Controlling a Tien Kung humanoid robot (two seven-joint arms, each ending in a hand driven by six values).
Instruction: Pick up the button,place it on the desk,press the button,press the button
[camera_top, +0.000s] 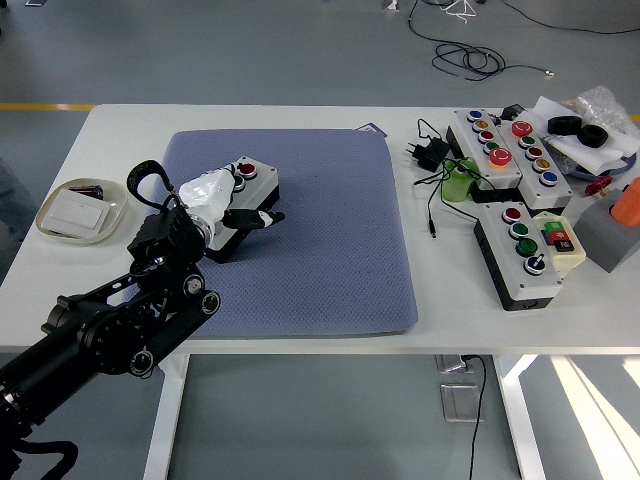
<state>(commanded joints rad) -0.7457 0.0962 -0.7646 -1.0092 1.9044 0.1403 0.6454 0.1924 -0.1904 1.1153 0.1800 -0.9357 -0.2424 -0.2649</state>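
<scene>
The grey-topped black button box (243, 200) on the blue-grey mat (330, 250) is covered by the white-gloved left hand (215, 195), fingers laid flat, nothing grasped; its long axis runs toward the far right.

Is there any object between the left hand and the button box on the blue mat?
Nothing visible. The left hand is already over the button box on the blue mat, covering most of its top; only the red button and part of a green one show.
</scene>
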